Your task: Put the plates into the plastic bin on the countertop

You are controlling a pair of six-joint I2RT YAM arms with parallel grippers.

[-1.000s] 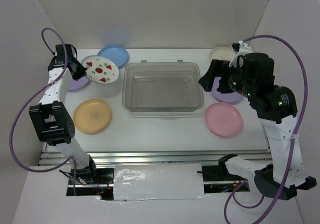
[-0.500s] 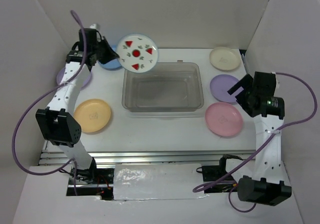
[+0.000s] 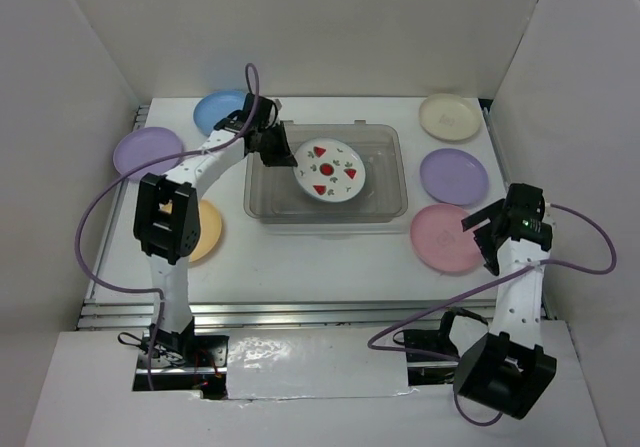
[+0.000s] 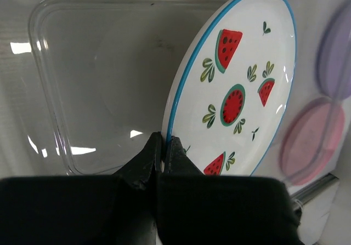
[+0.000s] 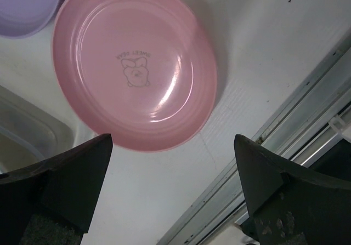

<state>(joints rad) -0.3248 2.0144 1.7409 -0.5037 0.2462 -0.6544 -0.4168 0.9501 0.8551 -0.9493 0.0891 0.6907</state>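
1 white watermelon plate (image 4: 236, 91), blue-rimmed, tilted over plastic bin (image 3: 330, 217); left jaws pinching rim; right jaws spread.

countertop (image 3: 320, 262): bin (image 3: 325, 219) at centre; blue plate (image 3: 218, 110), lavender plate (image 3: 145, 152), yellow plate (image 3: 209, 235) at left; cream plate (image 3: 449, 117), purple plate (image 3: 453, 176), pink plate (image 3: 440, 237) at right.

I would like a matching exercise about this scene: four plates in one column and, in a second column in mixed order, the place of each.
1. watermelon plate
2. pink plate
3. cream plate
4. blue plate

a. far right corner of the countertop
b. held by the left end effector over the plastic bin
c. far edge, left of the bin
d. nearest the open right end effector

Pairs: 1-b, 2-d, 3-a, 4-c
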